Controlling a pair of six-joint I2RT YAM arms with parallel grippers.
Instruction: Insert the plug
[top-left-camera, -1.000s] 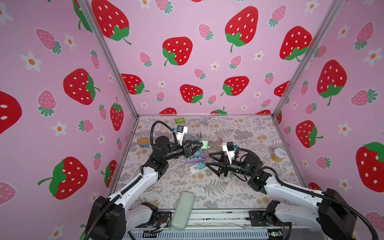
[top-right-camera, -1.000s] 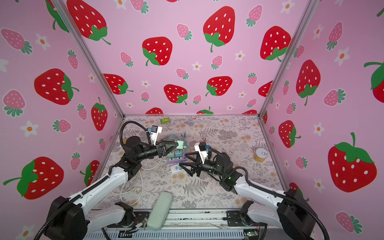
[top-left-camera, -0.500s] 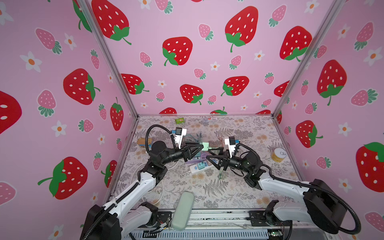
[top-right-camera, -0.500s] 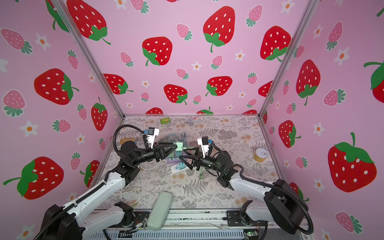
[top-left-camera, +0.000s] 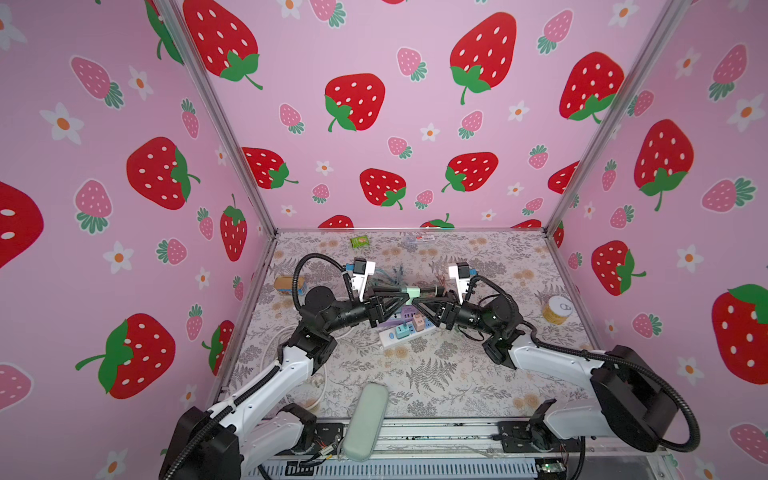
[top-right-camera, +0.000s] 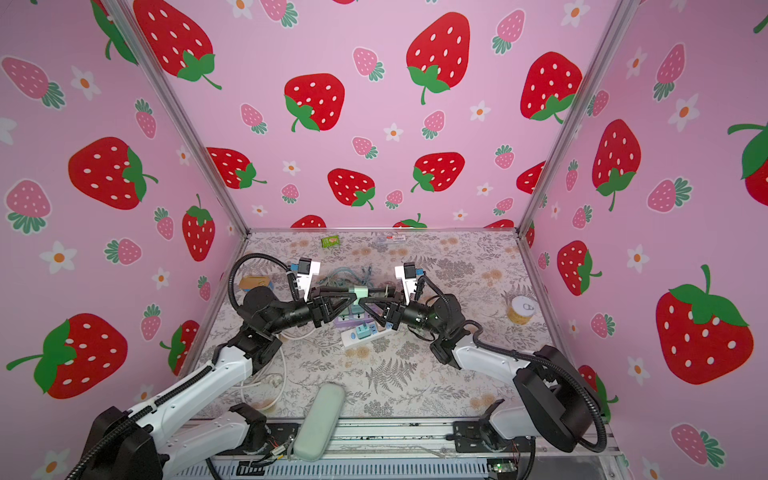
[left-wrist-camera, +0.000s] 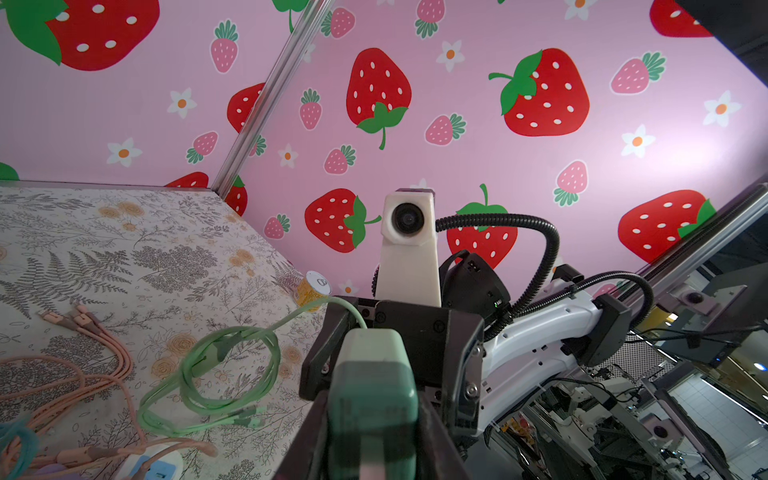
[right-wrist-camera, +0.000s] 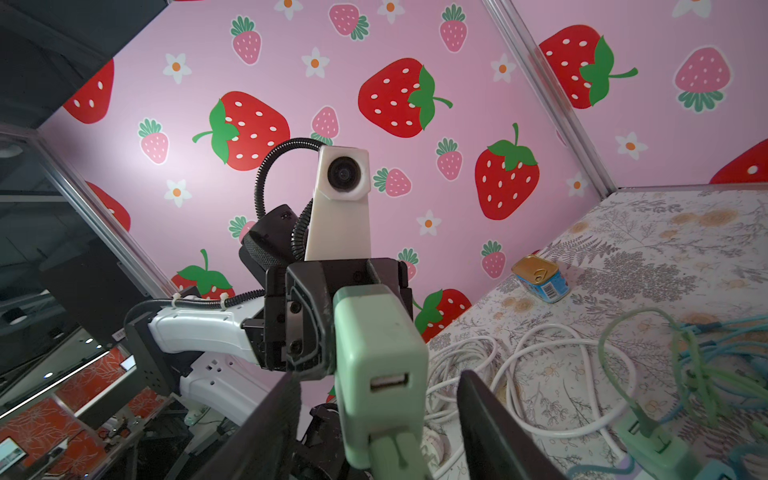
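Two claws meet tip to tip above the bench (top-left-camera: 436, 374): the left claw (left-wrist-camera: 374, 436) is clenched on the green plug (right-wrist-camera: 382, 332), holding it in the air high above the power strip (top-left-camera: 395, 338). Its long axis runs along the line between them, free end facing the right claw (right-wrist-camera: 380, 376), whose jaws stand apart either side of that end with gaps showing, gripping nothing.
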